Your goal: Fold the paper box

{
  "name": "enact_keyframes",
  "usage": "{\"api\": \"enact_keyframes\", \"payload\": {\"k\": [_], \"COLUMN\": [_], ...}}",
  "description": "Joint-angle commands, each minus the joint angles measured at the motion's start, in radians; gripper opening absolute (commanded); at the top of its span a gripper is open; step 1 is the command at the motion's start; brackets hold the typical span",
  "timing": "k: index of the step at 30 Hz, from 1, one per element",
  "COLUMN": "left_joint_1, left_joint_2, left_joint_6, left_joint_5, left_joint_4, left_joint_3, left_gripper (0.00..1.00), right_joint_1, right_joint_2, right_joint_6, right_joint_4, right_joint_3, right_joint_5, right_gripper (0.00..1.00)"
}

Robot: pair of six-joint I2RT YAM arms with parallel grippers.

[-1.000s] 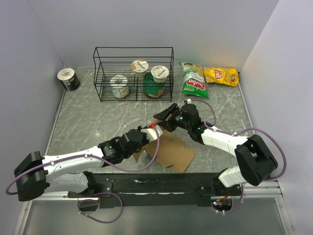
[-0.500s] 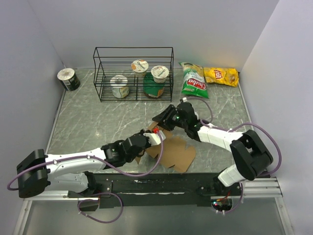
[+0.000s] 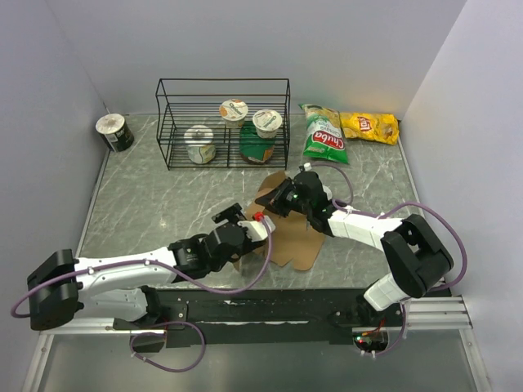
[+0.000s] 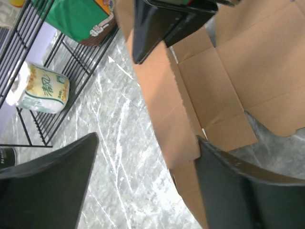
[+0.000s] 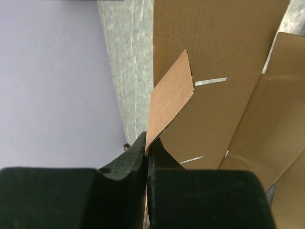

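The paper box (image 3: 296, 247) is a flat brown die-cut sheet lying on the marble table in front of the arms, with its far flap (image 3: 272, 184) raised. My right gripper (image 3: 275, 198) is shut on that flap. In the right wrist view the flap's corner (image 5: 169, 100) sits pinched between the closed pads, with the rest of the sheet (image 5: 219, 52) behind it. My left gripper (image 3: 243, 216) is open at the sheet's left edge. In the left wrist view its right finger (image 4: 248, 195) rests against the cardboard (image 4: 209, 90), and the right gripper's black fingers (image 4: 159, 24) show at the top.
A black wire rack (image 3: 222, 80) at the back holds yogurt cups (image 3: 200, 143) and a green pack (image 3: 257, 151). A green chips bag (image 3: 324, 135) and a yellow one (image 3: 369, 126) lie at the back right. A dark can (image 3: 114, 132) stands at the back left.
The left gripper opened and let go of the sheet's left edge. The right gripper closed on the far flap, and the flap now stands raised.
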Motion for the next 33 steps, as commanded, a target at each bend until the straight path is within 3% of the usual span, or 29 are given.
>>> {"api": "enact_keyframes", "payload": {"k": [1,5,10,17,33], "left_joint_1": [0.032,0.156,0.334,0.351,0.297], "left_joint_2": [-0.09,-0.264,-0.342,-0.106,0.031], "left_joint_6": [-0.06,-0.14,-0.193,-0.123,0.027], "left_joint_5": [0.017,0.32,0.568,0.55,0.562], "left_joint_4": [0.001,-0.057,-0.067,-0.148,-0.162], "left_joint_3": [0.066,0.099,0.119,0.194,0.192], "left_gripper": [0.95,0.99,0.98,0.94,0.91], "right_joint_1": [0.007,0.004,0.002,0.002,-0.021], "right_joint_2": [-0.05,-0.069,-0.075,-0.104,-0.096], "right_joint_6": [0.002,-0.017,-0.034,-0.031,-0.008], "right_joint_4": [0.002,-0.046,-0.081,-0.093,-0.087], "right_joint_3": [0.024,0.058,0.098,0.089,0.087], "right_joint_5": [0.096,0.142,0.142,0.145,0.068], "right_gripper": [0.03,0.01,0.01,0.0,0.0]}}
